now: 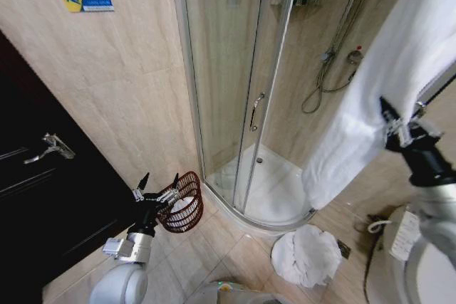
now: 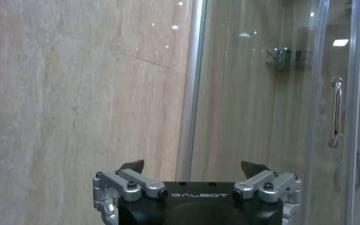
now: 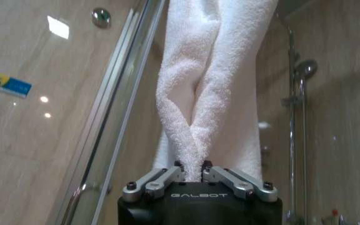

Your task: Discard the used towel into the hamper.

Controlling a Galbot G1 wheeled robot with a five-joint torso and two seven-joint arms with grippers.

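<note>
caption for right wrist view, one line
Right gripper pinches a fold of the hanging white towel beside the glass shower door.

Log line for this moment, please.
right gripper: shut on hanging towel | left gripper: open, idle by hamper

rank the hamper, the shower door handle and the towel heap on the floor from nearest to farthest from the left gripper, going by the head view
From the left gripper:
1. Hamper, right beside it.
2. Shower door handle, up on the glass door.
3. Towel heap, on the floor toward the right side.

Head camera looks down from high; both wrist cameras face close along their pincers toward the shower door (image 1: 242,83).
</note>
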